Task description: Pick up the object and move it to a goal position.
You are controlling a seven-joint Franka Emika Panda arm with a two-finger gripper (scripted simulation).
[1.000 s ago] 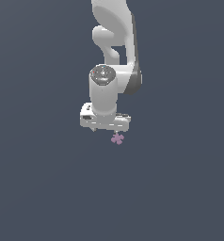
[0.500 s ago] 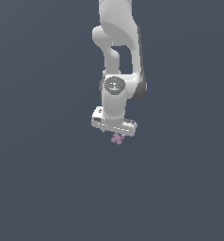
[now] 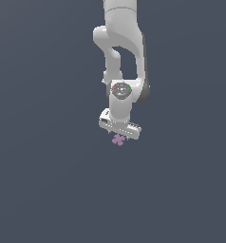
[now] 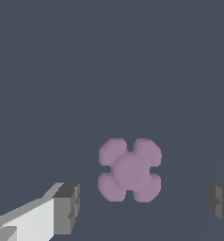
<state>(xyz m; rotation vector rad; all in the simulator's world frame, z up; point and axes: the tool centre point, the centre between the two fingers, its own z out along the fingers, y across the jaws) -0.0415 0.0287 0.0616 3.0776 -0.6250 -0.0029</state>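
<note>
The end effector (image 4: pixel 142 207) is standing wide open, straddling the object (image 4: pixel 130 170) lying on the bench (image 4: pixel 62 70) at lower centre frame. The object is likely light and rigid; opposing lobes are offering grip.

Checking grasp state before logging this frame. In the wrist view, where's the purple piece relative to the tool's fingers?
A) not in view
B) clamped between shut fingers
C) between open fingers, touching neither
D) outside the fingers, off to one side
C: the purple piece lies in the gap, clear of both fingers of the open tool.
</note>
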